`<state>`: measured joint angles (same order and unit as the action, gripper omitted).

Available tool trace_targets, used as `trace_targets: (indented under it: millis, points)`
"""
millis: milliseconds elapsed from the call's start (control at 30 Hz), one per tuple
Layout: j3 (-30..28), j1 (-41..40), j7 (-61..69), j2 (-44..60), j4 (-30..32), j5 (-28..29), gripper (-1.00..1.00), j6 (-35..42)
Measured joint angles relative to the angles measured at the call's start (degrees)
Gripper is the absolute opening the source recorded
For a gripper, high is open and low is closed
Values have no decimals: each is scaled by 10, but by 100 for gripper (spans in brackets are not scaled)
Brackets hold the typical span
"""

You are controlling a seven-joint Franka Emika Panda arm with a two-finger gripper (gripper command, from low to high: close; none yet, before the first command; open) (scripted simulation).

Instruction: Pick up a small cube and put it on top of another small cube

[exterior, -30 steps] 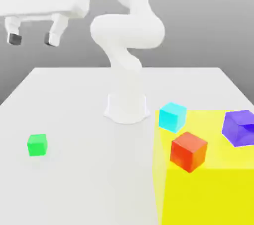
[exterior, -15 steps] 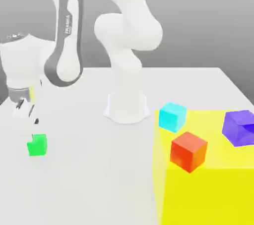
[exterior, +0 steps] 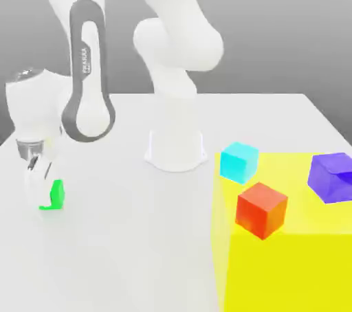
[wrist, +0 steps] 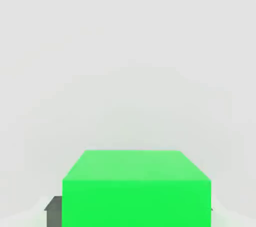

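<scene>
Tool (exterior: 42, 190) down, now clamped on green cube (exterior: 56, 194)

Glossy white arm (exterior: 172, 36), rounded joints, round white base (exterior: 176, 149), dark grey oval link panel (exterior: 88, 73) — small lettering, illegible — silver wrist ring (exterior: 30, 143).

Claw (exterior: 42, 190) clamped on green cube (exterior: 55, 194), table's (exterior: 124, 249) left edge

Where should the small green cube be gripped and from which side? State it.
Grip the small green cube across two opposite flat vertical faces, coming straight down from above. It is held just above the white table with free space all round, so its sides are reachable. The hand is already down at it, shut on the cube.
</scene>
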<state>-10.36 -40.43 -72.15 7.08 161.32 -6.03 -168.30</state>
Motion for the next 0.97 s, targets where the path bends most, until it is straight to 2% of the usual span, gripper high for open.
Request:
trace_targets:
  millis: [67, 133, 300, 700, 767, 833, 867, 967]
  points:
    - [-7, 2, -26, -40, 5, 35, -100, 34]
    - [13, 39, -43, -58, -21, 46, -100, 77]
    - [70, 129, -75, -80, -120, 48, -100, 197]
    - [207, 401, -152, -121, -369, 45, -100, 486]
    - [215, 415, -160, -113, -374, 48, -100, 484]
    - [218, 415, -165, -95, -353, 52, -100, 446]
    - [218, 415, -166, -89, -344, 53, 100, 431]
    - [218, 416, -166, -89, -344, 53, 100, 431]
